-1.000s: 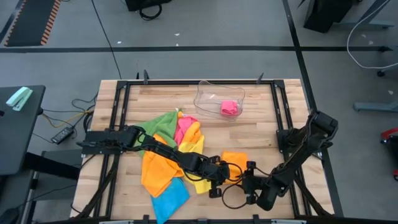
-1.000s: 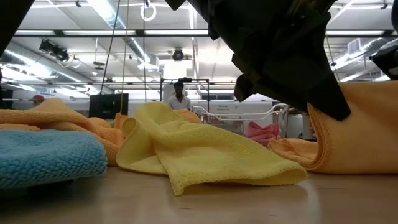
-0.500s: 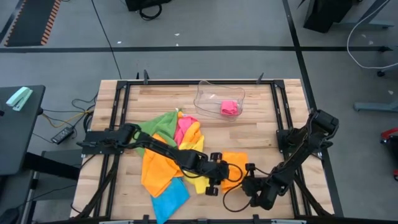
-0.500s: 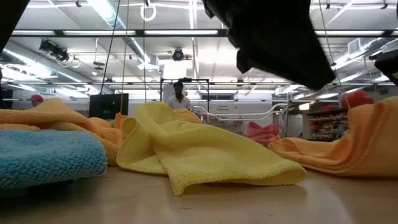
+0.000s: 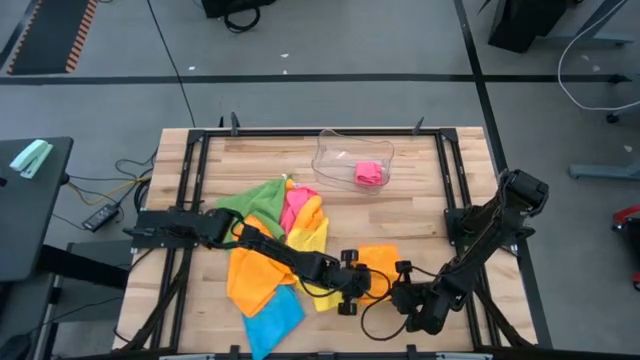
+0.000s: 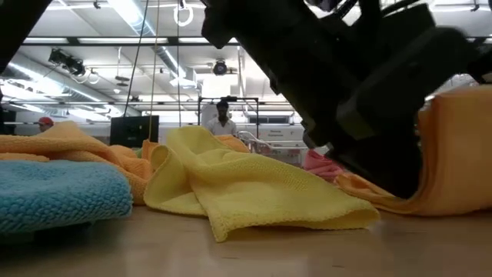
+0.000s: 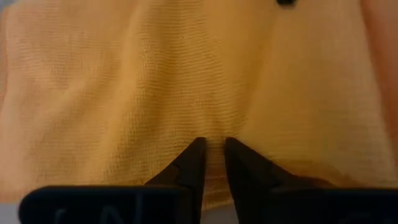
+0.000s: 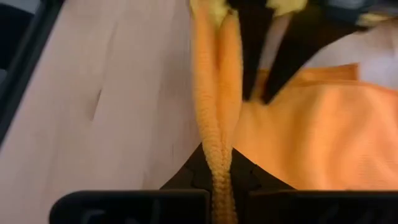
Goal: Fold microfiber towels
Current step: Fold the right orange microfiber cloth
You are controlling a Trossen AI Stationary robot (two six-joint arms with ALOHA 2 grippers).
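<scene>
while most of the work is still ahead, the loose heap of towels lies crumpled at the table's left-centre, and one pink towel already sits in the clear tray. the orange towel lies near the front; the right gripper is clamped on its raised edge, the left gripper nearly closed, not yet pinching its cloth.

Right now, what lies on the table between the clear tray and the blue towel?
In the high view, between the clear tray and the blue towel lie the pink towel, the yellow towel and the left arm.
</scene>
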